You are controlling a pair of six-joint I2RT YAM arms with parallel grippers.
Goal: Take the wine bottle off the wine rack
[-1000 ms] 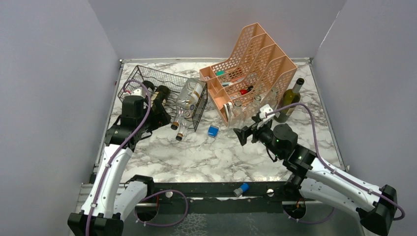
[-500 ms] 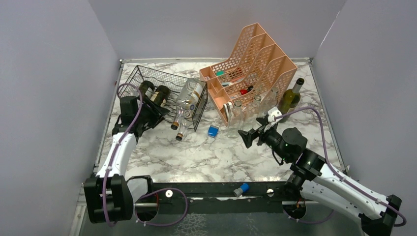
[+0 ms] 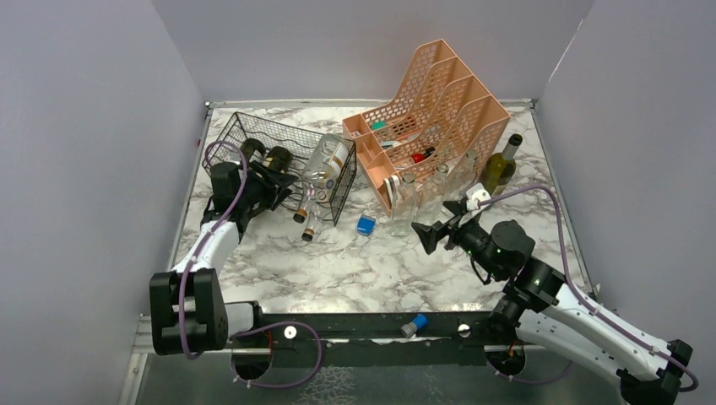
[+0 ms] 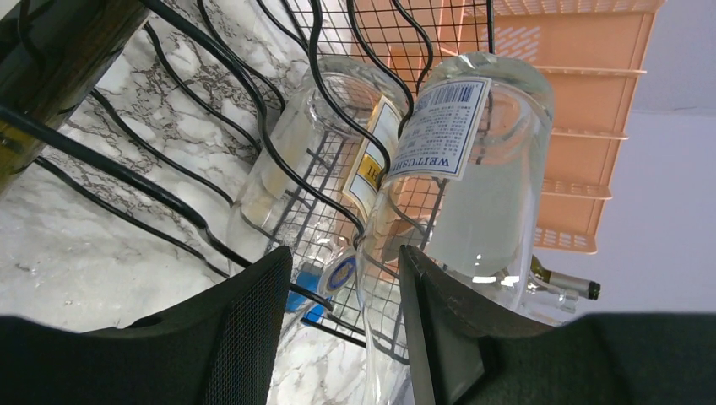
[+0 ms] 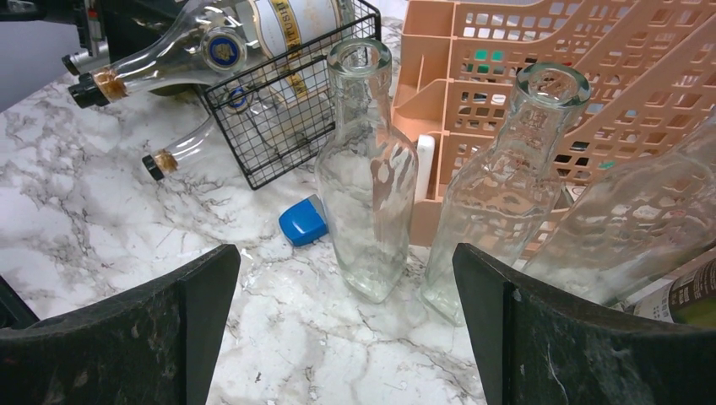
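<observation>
One wine rack (image 3: pixel 253 135) at 10 o'clock; left gripper (image 3: pixel 272 180) at it, jaws part-closed, grip unclear; right gripper (image 3: pixel 427 234) jaws spread, empty

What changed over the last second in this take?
The left arm folded down low. Its left gripper dropped at the near left side of the wine rack while the jaws narrowed; whether they grip anything is unclear. The right gripper rose slightly, still wide open. The bottles, the rack and the peach organizer stayed put.

Left arm (image 3: pixel 213 243) folded lower, its jaws narrower; right arm (image 3: pixel 509 251) rose slightly.
</observation>
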